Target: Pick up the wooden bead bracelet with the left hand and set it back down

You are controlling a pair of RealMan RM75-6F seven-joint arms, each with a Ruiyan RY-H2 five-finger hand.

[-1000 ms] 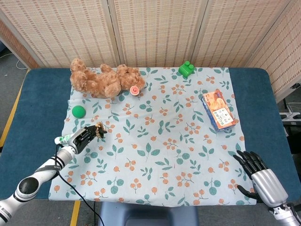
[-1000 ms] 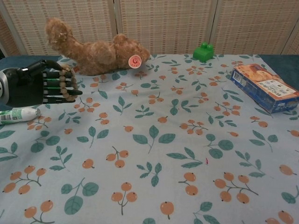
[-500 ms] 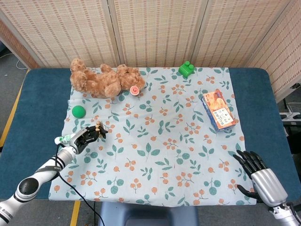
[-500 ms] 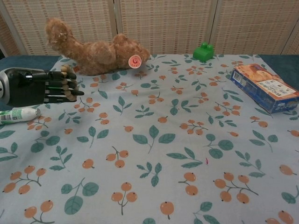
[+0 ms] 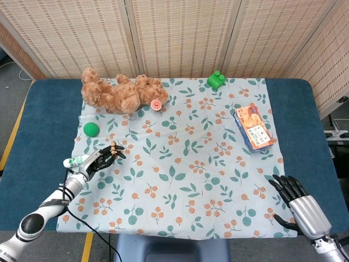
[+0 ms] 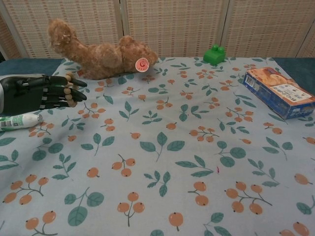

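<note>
The wooden bead bracelet [image 5: 113, 149] sits among the fingertips of my left hand [image 5: 97, 160] at the left side of the floral cloth [image 5: 185, 164]. In the chest view its brown beads [image 6: 70, 91] show between the dark fingers of the left hand [image 6: 42, 93], which holds them low over the cloth with the fingers fanned a little. My right hand [image 5: 299, 203] rests at the near right corner of the cloth, fingers apart and holding nothing. It does not show in the chest view.
A white and green tube [image 5: 73, 161] [image 6: 19, 121] lies right beside the left hand. A green ball [image 5: 91, 129] sits behind it, a teddy bear [image 5: 122, 94] at the back left, a green block [image 5: 216, 80] at the back, and a snack box [image 5: 252, 127] on the right.
The left hand has come down towards the cloth with the bracelet and drawn slightly back to the left, its fingers fanning out. The right hand has not moved.
</note>
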